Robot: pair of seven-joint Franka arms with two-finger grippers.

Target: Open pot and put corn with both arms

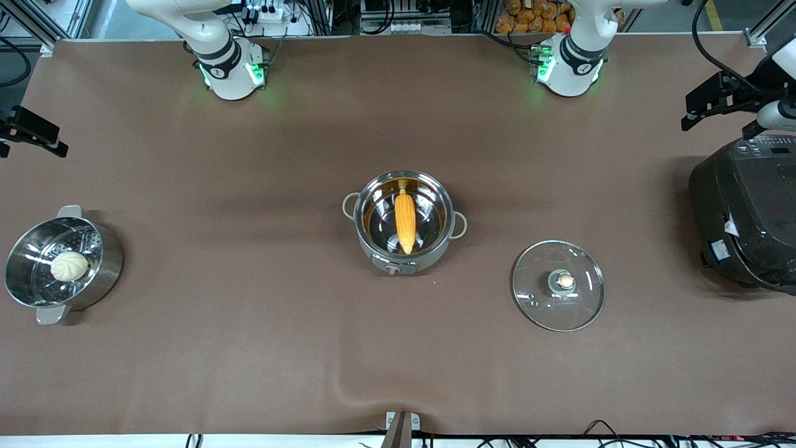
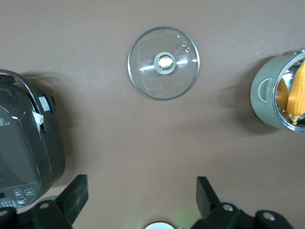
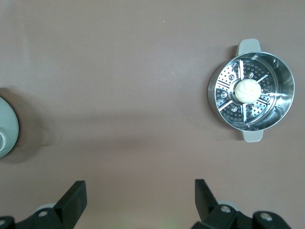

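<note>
While both arms wait high above the brown counter (image 1: 249,348), the pot (image 1: 403,223) stands uncovered at its middle with the corn (image 1: 405,220) lying inside, pointed tip toward the front camera and the knob on the pot's wall facing that camera too. Its glass lid (image 1: 558,285) lies flat on the counter, knob up, toward the left arm's end and slightly nearer the front camera than the pot, well apart from it. At the left arm's end sits a black rice cooker (image 1: 746,218), with a white label on its side and a button panel whose writing is too small to read. Near the right arm's end stands a steel steamer pot (image 1: 62,264) holding a pale bun (image 1: 69,266) on its perforated insert. The left hand (image 2: 142,202) hangs over bare counter between lid and cooker, its 2 fingers spread wide and holding nothing. The right hand (image 3: 140,202) hangs over bare counter between the steamer pot and the pot, likewise spread wide and holding nothing. No brand name can be made out on any item
</note>
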